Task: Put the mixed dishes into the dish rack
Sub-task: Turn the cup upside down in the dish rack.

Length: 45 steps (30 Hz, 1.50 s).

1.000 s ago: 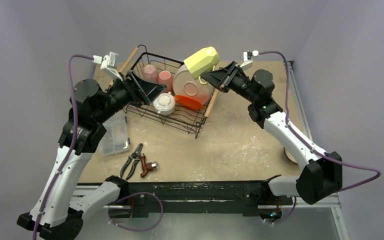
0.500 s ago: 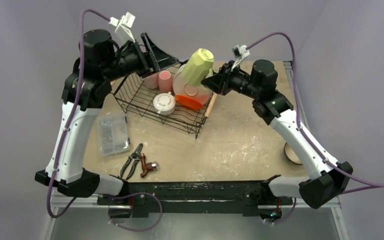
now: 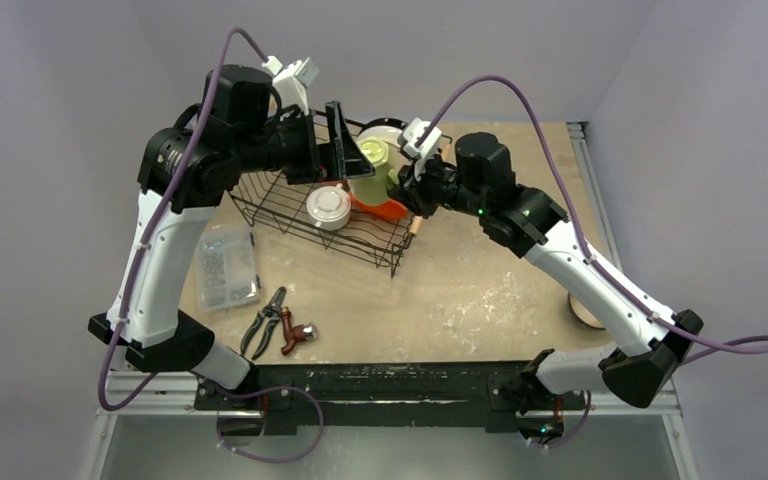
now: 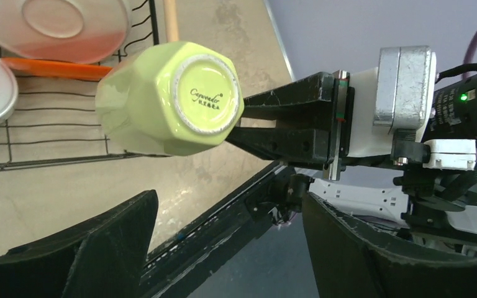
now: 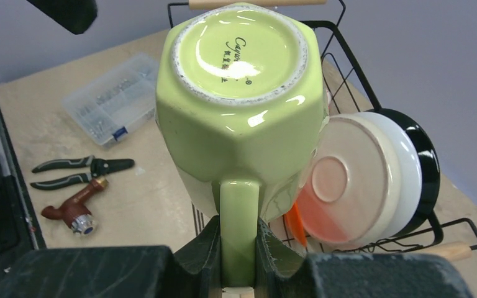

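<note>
So the right gripper [image 5: 239, 248] had the green mug [image 5: 239, 118] pinched by its handle, bottom up over the rack [image 5: 354, 68] beside the stacked plates [image 5: 354, 186], and all three views showed that grip. Top view showed the mug beside the left gripper [image 4: 230, 205], whose own camera showed its fingers spread wide, holding nothing.

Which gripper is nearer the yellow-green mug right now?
Right. The right gripper is shut on the handle of the yellow-green mug, holding it above the dish rack. The left gripper is open, facing the mug's base, not touching it.
</note>
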{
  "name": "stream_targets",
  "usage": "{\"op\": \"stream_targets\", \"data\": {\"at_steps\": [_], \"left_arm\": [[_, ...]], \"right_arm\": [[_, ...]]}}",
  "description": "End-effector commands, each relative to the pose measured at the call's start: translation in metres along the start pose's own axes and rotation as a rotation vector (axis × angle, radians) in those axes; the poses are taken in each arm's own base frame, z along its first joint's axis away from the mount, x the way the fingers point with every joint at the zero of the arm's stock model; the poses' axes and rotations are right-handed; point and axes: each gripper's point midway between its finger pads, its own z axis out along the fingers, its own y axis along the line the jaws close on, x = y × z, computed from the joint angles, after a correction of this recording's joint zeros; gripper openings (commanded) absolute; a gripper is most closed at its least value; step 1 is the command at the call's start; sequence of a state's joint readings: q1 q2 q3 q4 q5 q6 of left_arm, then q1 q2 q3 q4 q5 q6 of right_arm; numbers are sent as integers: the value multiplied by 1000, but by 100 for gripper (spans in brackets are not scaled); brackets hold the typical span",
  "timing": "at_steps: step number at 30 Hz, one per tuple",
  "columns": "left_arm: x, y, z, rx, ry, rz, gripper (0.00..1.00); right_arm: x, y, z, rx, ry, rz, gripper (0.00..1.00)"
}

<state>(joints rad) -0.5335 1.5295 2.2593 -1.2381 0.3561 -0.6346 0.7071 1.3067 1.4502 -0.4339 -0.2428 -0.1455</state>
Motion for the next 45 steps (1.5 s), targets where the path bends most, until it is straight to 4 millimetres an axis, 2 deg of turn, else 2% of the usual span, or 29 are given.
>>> {"op": "stream_targets", "data": {"at_steps": [1,3,10,16,19,23,32,39,45], "left_arm": [[10,19,-16,-152,1,62,97],[10,23,-16,-194,-6,64,100],[13,33,3,-238,19,-22,100],[4,48,1,-303,-86,-191,100],[9,58,7,-321,-70,-321,94],[10,62,14,-329,-85,-398,94],[13,75,30,-371,-84,-416,96],[21,83,32,-413,-75,-439,83],[23,87,40,-415,-76,-463,85]], "right_arm": [[-63,-10,-14,112,-145,-194,0],[-65,-7,-12,115,-145,-225,0],[-70,7,-5,117,-153,-293,0],[-71,16,-1,112,-169,-311,0],[-68,17,2,132,-156,-325,0],[-63,24,9,133,-133,-341,0],[-63,32,21,119,-130,-333,0],[-64,28,24,166,-120,-343,0],[-64,31,26,172,-117,-357,0]]}}
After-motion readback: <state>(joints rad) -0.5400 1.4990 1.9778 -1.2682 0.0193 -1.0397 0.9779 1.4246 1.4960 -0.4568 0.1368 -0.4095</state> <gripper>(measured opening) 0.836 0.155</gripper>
